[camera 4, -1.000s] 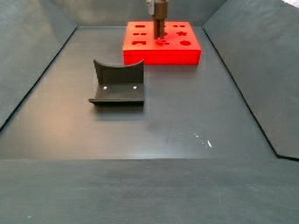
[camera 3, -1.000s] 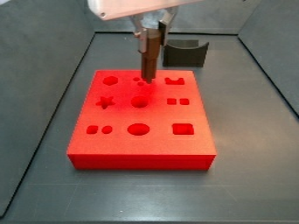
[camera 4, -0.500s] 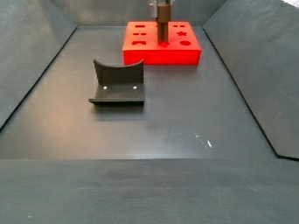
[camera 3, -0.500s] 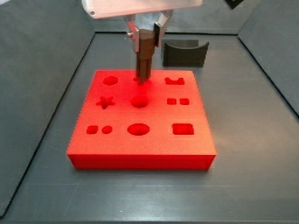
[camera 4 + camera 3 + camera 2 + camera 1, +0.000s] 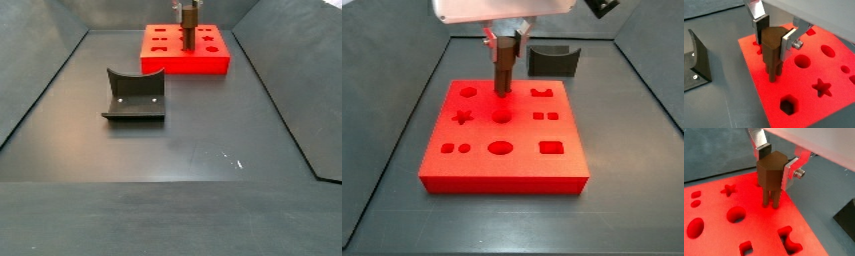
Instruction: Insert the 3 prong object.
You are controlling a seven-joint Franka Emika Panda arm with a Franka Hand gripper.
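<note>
My gripper is shut on the 3 prong object, a brown peg held upright with its thin rods pointing down. It hangs over the far middle of the red block. The rod tips are at the block's top face near the small round holes. I cannot tell whether they are in them. In both wrist views the silver fingers clamp the peg's body, and the rods reach the red surface. In a side view the peg stands over the block.
The dark grey curved holder stands behind the block, also shown in a side view and a wrist view. The block has several differently shaped holes, such as a star and a square. Grey walls enclose the floor.
The gripper with the peg has shifted slightly sideways over the far part of the block, leftward in one side view. It stays shut on the peg. Nothing else has moved.
</note>
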